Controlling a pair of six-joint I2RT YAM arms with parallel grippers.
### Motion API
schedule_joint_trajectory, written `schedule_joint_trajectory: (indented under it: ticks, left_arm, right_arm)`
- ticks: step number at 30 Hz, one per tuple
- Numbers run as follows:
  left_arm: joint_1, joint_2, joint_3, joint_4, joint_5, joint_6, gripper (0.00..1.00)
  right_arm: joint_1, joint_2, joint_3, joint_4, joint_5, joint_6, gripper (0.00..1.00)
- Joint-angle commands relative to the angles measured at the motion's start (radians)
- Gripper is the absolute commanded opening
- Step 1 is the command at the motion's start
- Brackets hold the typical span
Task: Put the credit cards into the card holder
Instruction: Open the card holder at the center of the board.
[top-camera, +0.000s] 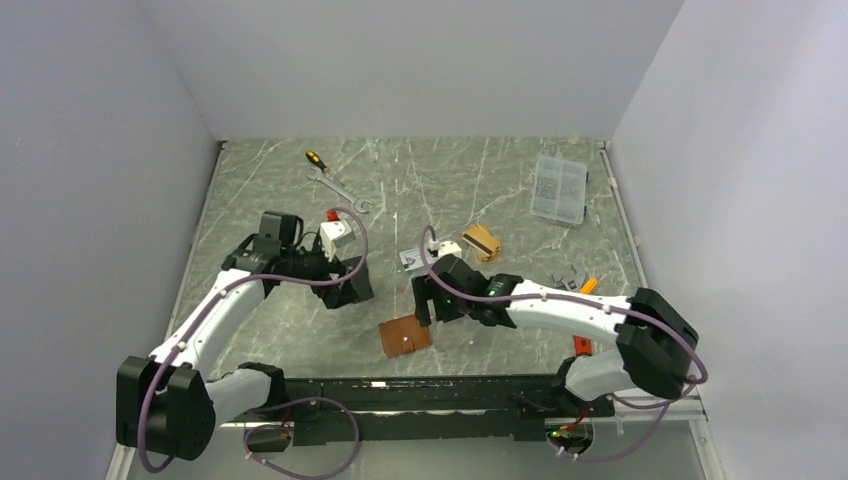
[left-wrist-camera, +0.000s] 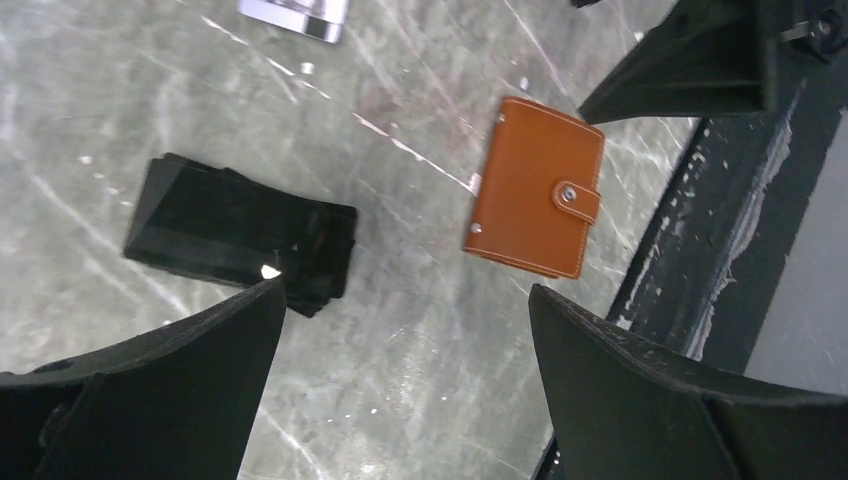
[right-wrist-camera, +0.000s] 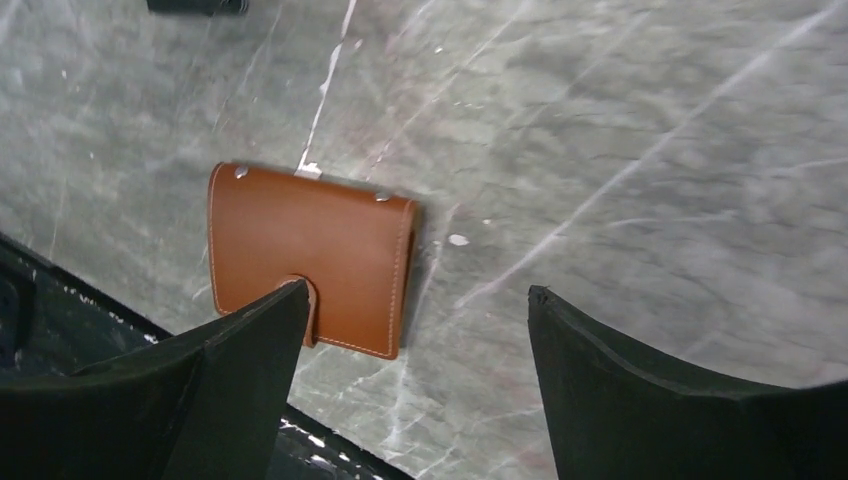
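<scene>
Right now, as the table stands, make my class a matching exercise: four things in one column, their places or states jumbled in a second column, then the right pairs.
Things
1. card holder
2. gold-orange card
3. clear box
4. wrench

Places or states
a. far right part of the table
b. folded shut, near the front edge
c. far side, beside a screwdriver
d. near the middle

Pairs: 1-b, 2-d, 3-a, 4-c

White shells (top-camera: 560, 308), black joints (top-camera: 655, 342), seemingly purple cables (top-camera: 355, 243), black claw fingers (left-wrist-camera: 640, 390)
</scene>
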Motion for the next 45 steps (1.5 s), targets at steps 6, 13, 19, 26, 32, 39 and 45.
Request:
schedule_joint_trajectory:
  ticks: [6, 13, 19, 26, 32, 39, 45]
  left_arm:
    - [-0.194, 0.016, -0.067, 0.024, -0.064, 0.076, 0.99]
    - [-0.310, 0.041, -0.047, 0.020, -0.188, 0.145, 0.97]
    - [-0.324, 0.034, -0.036, 0.004, -0.209, 0.146, 0.99]
    - [-0.323, 0.016, 0.046, -0.189, -0.170, 0.182, 0.99]
    - [-0.324, 0.013, 0.179, -0.346, -0.077, 0.310, 0.99]
    - [-0.324, 0.078, 0.217, -0.226, 0.059, 0.220, 0.99]
    - [-0.323, 0.110, 0.227, -0.177, 0.090, 0.260, 0.99]
  right_arm:
    - [0.021, 0.162, 0.000, 0.198, -0.157, -0.041, 0.73]
    - [0.022, 0.231, -0.008, 0.226, -0.158, -0.038, 0.62]
    - [0.021, 0.248, -0.040, 0.247, -0.156, -0.023, 0.34]
    - [0.022, 0.166, -0.056, 0.209, -0.102, -0.055, 0.00]
    - [0.053, -0.053, -0.103, 0.243, -0.033, -0.158, 0.00]
    - [0.117, -0.250, -0.125, 0.282, 0.026, -0.279, 0.00]
    - [0.135, -0.301, -0.052, 0.225, -0.034, -0.366, 0.00]
